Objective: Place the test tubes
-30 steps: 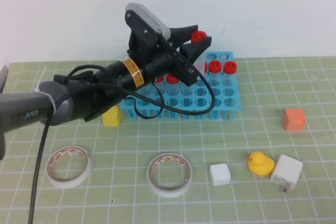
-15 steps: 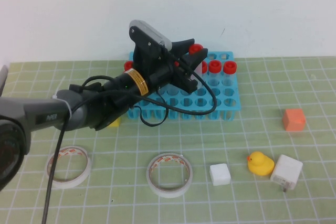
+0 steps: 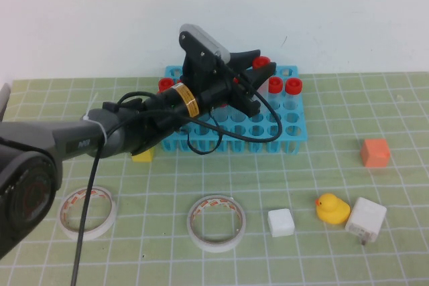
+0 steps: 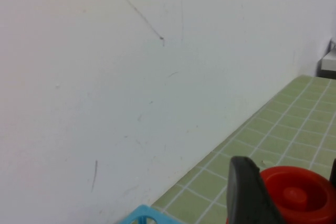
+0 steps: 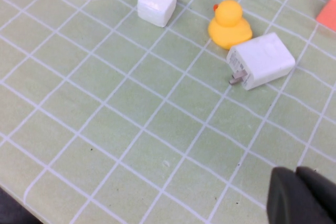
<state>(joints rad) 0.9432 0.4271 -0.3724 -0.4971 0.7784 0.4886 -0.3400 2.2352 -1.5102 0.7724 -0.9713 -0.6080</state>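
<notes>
Roughly, the job looks partway done. The blue rack (image 3: 292, 132) sits toward 12 o'clock on the worktop (image 3: 375, 246), and at least three red-capped tubes already stand in its far row. Two of them (image 3: 275, 85) (image 3: 293, 86) are at the 3 o'clock end and one (image 3: 165, 84) is at the 9 o'clock end. The arm covers the middle of that row, so I cannot tell whether more are seated there.

The left hand (image 3: 258, 68) hangs over the far row with its fingers clamped on another tube (image 3: 261, 61). That tube's cap sits just at 9 o'clock of the two seated ones. In the left wrist view the cap (image 4: 294, 195) shows between dark fingers (image 4: 247, 192), which confirms the grip. How far the tube's lower end has entered a hole is hidden, so I judge it as being lowered or lined up, and not yet released.

The right hand (image 5: 296, 172) is closed on nothing and is out of the high view, off the near edge of the worktop, with the charger (image 5: 261, 60) and the duck (image 5: 229, 24) at a distance beyond it.

No loose tubes lie on the worktop, and most holes in the near rows stand empty. Seating and letting go of this tube is, by my guess, the last step.
</notes>
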